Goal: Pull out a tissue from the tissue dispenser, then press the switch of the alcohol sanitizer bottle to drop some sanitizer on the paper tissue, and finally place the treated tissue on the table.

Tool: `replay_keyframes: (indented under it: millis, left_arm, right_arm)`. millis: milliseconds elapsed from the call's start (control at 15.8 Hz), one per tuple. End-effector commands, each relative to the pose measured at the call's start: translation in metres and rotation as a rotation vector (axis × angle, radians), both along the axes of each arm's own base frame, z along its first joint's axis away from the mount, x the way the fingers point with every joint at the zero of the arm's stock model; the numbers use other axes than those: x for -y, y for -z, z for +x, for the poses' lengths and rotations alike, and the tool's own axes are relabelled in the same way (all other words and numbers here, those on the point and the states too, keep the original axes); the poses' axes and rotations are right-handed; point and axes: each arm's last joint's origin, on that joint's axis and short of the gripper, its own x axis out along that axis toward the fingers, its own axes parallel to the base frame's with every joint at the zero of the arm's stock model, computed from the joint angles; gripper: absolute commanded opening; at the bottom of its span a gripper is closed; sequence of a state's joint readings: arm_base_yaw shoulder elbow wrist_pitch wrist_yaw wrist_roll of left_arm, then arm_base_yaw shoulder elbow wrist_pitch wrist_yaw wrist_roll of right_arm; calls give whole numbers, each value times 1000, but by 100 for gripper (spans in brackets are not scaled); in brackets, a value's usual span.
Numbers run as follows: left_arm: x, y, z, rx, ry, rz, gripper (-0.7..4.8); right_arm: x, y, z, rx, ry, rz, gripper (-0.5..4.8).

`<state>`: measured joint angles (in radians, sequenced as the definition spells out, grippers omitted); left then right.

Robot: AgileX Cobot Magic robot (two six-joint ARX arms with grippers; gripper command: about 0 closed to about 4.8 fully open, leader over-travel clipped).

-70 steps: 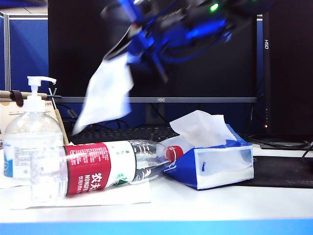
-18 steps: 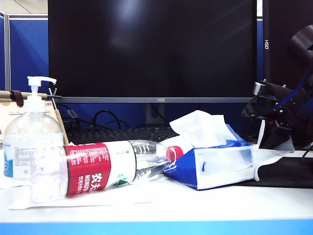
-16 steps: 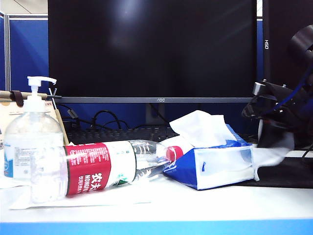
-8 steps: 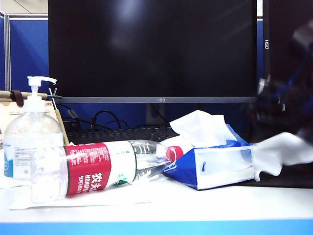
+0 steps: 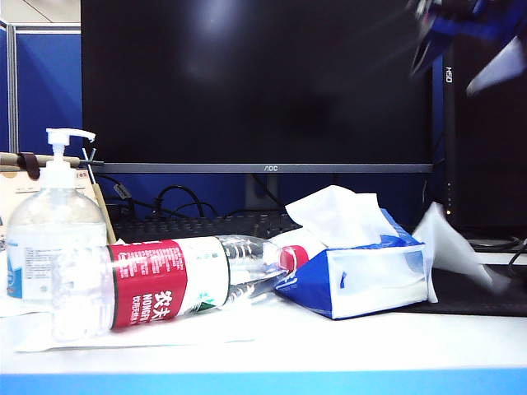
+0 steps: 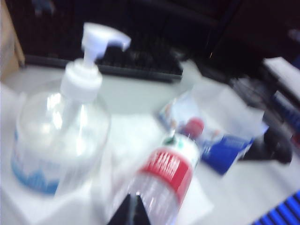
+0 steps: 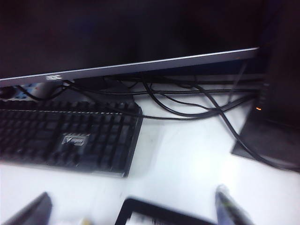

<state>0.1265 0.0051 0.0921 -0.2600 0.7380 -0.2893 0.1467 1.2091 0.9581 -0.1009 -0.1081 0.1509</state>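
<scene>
The tissue (image 5: 449, 243) stands loose and peaked on the black mat (image 5: 486, 298), just right of the blue tissue dispenser (image 5: 362, 276); no gripper touches it. High above it, blurred at the top right, is my right gripper (image 5: 465, 33). Its wrist view shows the right gripper (image 7: 131, 207) open, fingers far apart, nothing between them. The alcohol sanitizer bottle (image 5: 51, 239) with its white pump switch (image 5: 66, 138) stands at the far left. My left gripper (image 6: 133, 208) is shut, hovering over the lying water bottle (image 6: 161, 183) near the sanitizer bottle (image 6: 61, 131) and switch (image 6: 96, 42).
A red-labelled water bottle (image 5: 181, 280) lies on a flat white sheet (image 5: 189, 333) on the table (image 5: 346, 341) between sanitizer and dispenser. A black keyboard (image 7: 65, 140), cables (image 7: 187, 105) and a monitor (image 5: 255, 82) stand behind. The blue front edge (image 5: 263, 383) bounds the desk.
My right gripper opened, let go of the tissue and rose fast to the top right. The tissue dropped beside the dispenser onto the mat.
</scene>
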Motion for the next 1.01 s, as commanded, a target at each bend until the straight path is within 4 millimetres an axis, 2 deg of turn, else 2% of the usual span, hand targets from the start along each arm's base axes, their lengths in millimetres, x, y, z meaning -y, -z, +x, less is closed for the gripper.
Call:
replay_keyframes:
  millis: [63, 189, 316, 379, 442, 505, 568, 694, 758, 947, 1010]
  left_arm:
    - [0, -22, 1, 182, -3, -54, -6]
    - [0, -31, 0, 268, 3, -59, -6]
    - [0, -28, 0, 225, 6, -73, -6]
    - [0, -26, 0, 208, 9, -75, -6]
    - [0, -26, 0, 208, 17, -72, -6]
    - [0, -26, 0, 211, 23, -67, -6]
    - [1, -26, 0, 210, 42, -67, -6]
    - [2, -26, -1, 204, 76, -71, -6]
    - [2, -25, -1, 195, 98, -73, -6]
    - [3, -19, -1, 148, 105, -56, -6]
    - [4, -11, -1, 120, 111, -8, -6]
  right_arm:
    - [7, -34, -51, 69, -19, -42, -5]
    - [17, -60, -114, 180, -13, -27, -5]
    - [25, -64, -166, 293, -11, -12, -5]
    - [28, -56, -191, 334, -6, -6, -5]
    - [31, -47, -205, 348, 3, 2, -5]
    - [33, -30, -220, 341, 24, 36, -5]
    - [35, -7, -234, 311, 44, 142, -5]
    - [37, 26, -243, 262, 81, 338, -5]
    - [34, 36, -235, 162, 60, 354, -5]
    - [32, 54, -218, 141, 83, 355, -5]
    - [31, 72, -209, 86, 116, 416, -5]
